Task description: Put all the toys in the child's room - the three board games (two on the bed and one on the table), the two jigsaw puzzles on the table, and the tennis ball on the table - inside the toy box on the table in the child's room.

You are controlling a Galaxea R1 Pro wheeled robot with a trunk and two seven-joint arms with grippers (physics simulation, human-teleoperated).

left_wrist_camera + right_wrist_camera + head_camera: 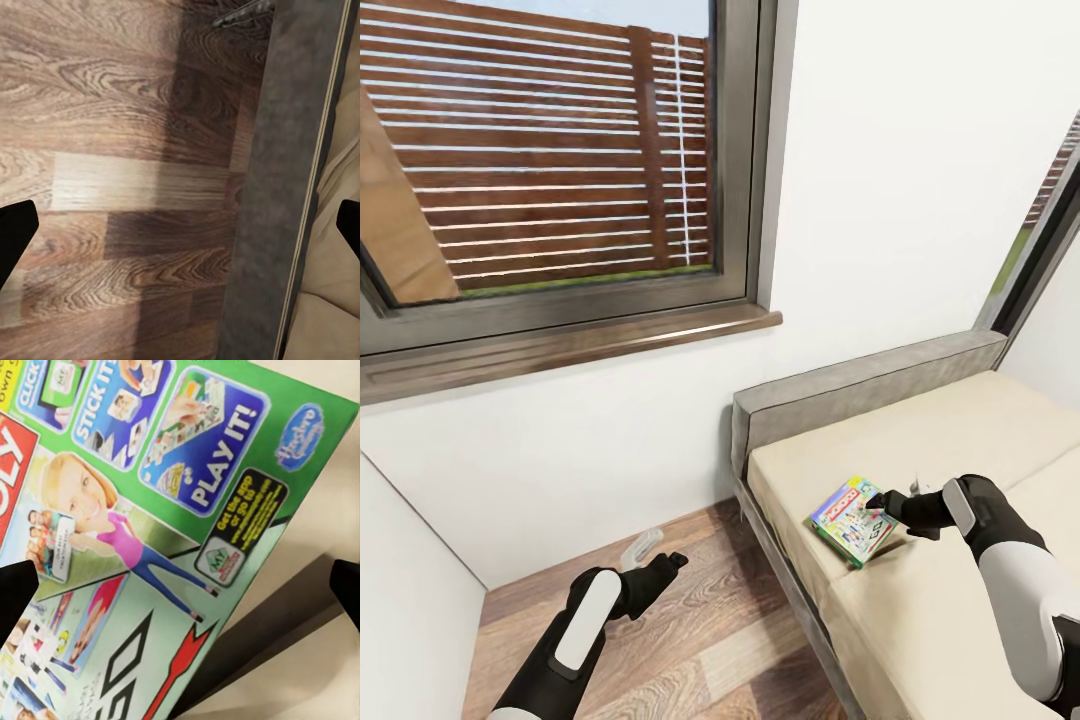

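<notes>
- The bed (950,440) stands to the right of the window (550,150), against the white wall.
- A green board game (852,520) lies on its mattress near the edge.
- Your right tool (880,503) sits spread wide at the game.
- Your left tool (672,563) hangs released above the wood floor (690,640).

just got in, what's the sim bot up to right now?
It stands by the bed. The right gripper is at the edge of a green board game lying on the beige mattress; the right wrist view shows the box close up between open fingers, one edge apparently tilted up with shadow beneath. Whether it is gripped yet is unclear. The left gripper hangs open and empty over the wood floor beside the bed frame.
</notes>
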